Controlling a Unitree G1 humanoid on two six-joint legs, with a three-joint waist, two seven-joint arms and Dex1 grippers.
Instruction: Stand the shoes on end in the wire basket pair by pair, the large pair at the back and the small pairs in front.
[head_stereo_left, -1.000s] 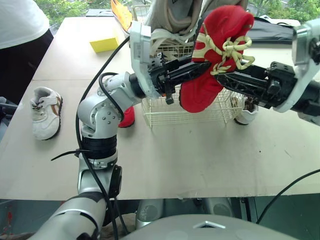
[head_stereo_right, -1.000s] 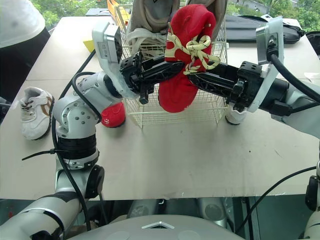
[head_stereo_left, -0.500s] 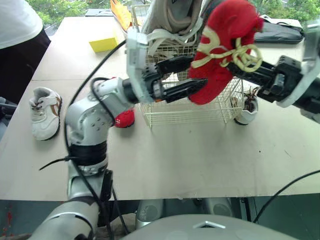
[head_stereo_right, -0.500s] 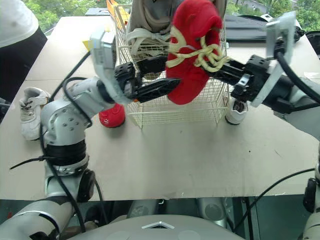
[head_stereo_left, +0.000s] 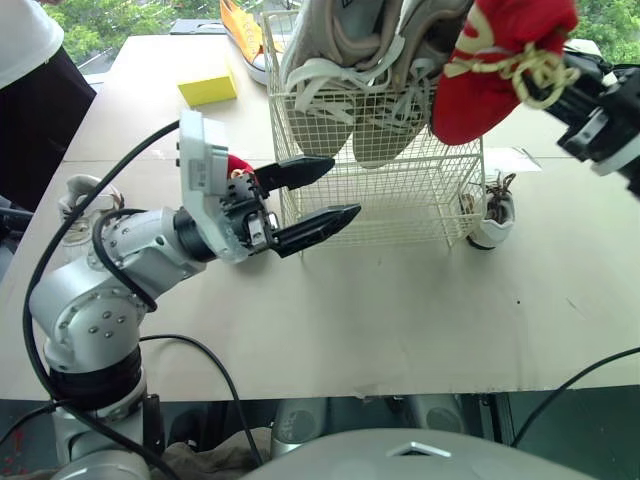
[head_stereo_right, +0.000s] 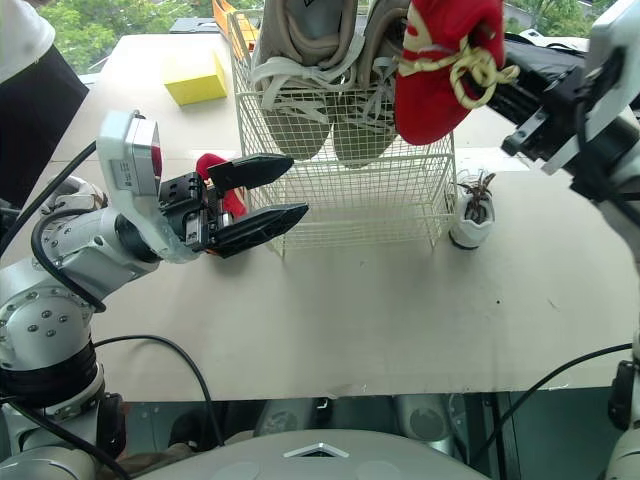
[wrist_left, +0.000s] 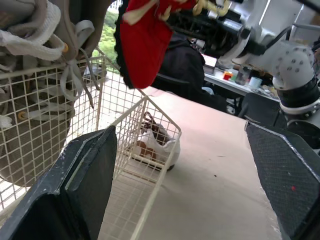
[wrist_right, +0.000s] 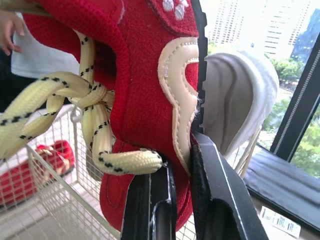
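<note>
1. Completed: the large beige pair (head_stereo_left: 340, 90) stands on end at the back of the wire basket (head_stereo_left: 400, 205).
2. In hand: my right gripper (wrist_right: 182, 165) is clamped on one red shoe (head_stereo_left: 490, 70), which hangs in the air above the basket's front right corner. It is not yet inside.
3. My left gripper (head_stereo_left: 340, 190) is spread wide and carries nothing. It hovers just in front of the basket's front left corner.
4. Outstanding: the second red shoe (head_stereo_right: 208, 165) lies on the table just beside the basket's left side, partly hidden behind my left gripper.
5. Outstanding: one white shoe (head_stereo_left: 80, 185) lies well to the left, partly covered by my left arm. The other white shoe (head_stereo_left: 493, 215) sits outside the basket at its right front corner.
6. Assessment: I judge one of three pairs placed. The front row looks unfilled, so four small shoes remain.
</note>
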